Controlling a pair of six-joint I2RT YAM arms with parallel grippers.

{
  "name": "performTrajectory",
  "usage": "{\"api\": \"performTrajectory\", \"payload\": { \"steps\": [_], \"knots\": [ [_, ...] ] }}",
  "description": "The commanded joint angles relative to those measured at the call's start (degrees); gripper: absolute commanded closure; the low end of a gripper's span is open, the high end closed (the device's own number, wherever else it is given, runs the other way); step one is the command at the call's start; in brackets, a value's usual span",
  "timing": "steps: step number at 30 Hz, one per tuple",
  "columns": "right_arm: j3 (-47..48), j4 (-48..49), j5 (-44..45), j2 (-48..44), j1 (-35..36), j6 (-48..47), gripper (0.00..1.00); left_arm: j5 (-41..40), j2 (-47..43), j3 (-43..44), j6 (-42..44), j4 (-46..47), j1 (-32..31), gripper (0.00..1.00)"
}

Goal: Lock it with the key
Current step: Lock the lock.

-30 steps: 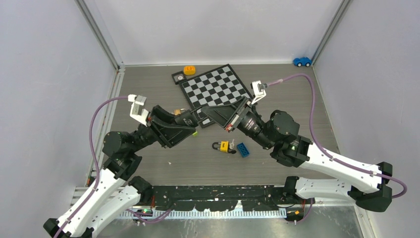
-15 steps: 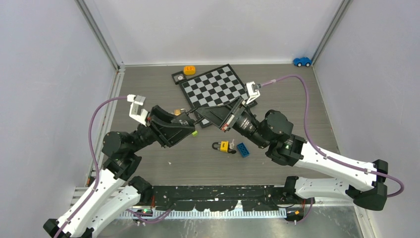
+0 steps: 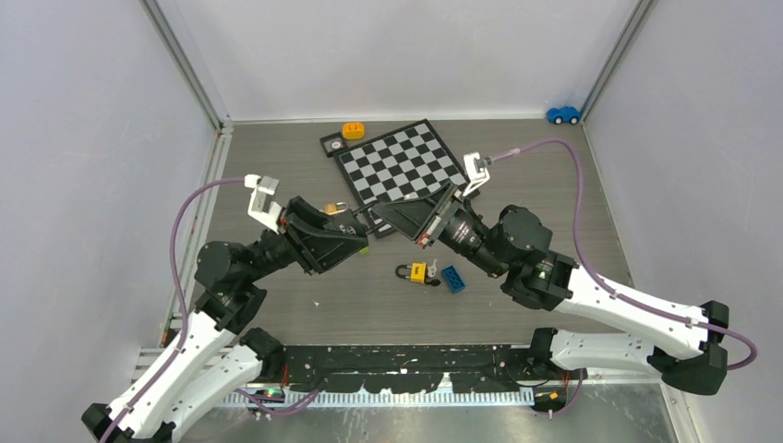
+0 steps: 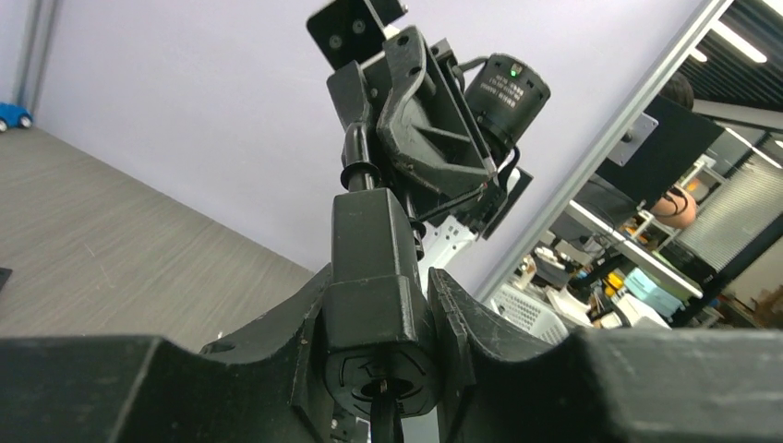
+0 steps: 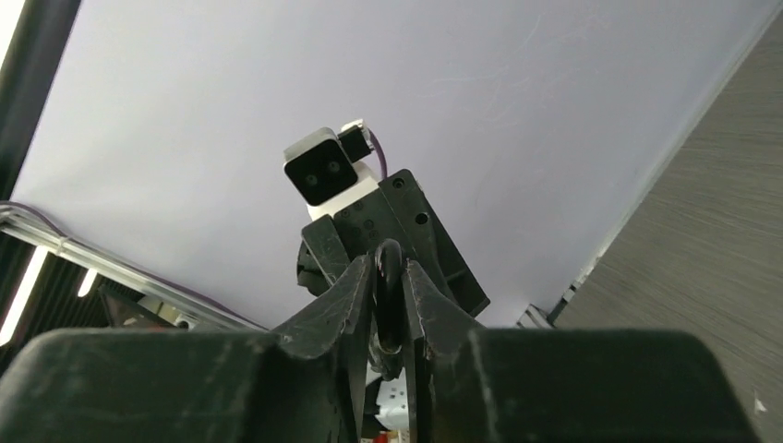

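The left pincer [image 4: 377, 355] was clenched on the body of a black padlock [image 4: 373, 295], one finger pressed to each side. The lock's round keyhole face pointed back at the left wrist camera. From the top of that body the loop [image 5: 389, 277] rose towards the other arm. The right pincer [image 5: 389, 309] was around this loop, its two fingers opening slightly on either side of the bar. Both arms met above the middle of the counter [image 3: 277, 161], with the lock held in the air between them.

Nearer the arm bases, a yellow padlock [image 3: 418, 271] lay flat on the counter. The key [image 3: 432, 269] lay just beside it on its right, small and silvery, between the yellow padlock and a blue brick [image 3: 452, 278]. Neither pincer touched the key.

Farther back lay a chessboard [image 3: 402, 164], and a blue toy car [image 3: 563, 114] sat in the far right corner.
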Motion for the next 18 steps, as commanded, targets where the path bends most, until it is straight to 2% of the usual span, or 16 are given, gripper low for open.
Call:
{"api": "performTrajectory", "payload": {
  "steps": [1,3,5,11,18],
  "knots": [
    [2.1,-6.0,1.3,-3.5,-0.2,-9.0,0.67,4.1,0.7,2.9,-0.4,2.6,-0.3,1.00],
    [4.2,-10.2,1.7,-3.4,-0.2,-12.7,0.55,4.8,0.7,2.7,-0.3,2.3,-0.3,1.00],
    [7.6,-15.6,1.2,-2.3,-0.2,-15.9,0.51,5.5,0.4,3.0,0.6,0.8,-0.3,1.00],
    [16.6,-29.5,-1.5,0.5,-0.2,-22.5,0.50,7.8,-1.1,5.0,4.4,-7.0,-0.3,1.00],
    [22.4,-44.9,3.5,2.0,-0.2,-26.8,0.52,9.6,-1.8,8.2,9.2,-15.0,-0.3,1.00]
  ]
}}
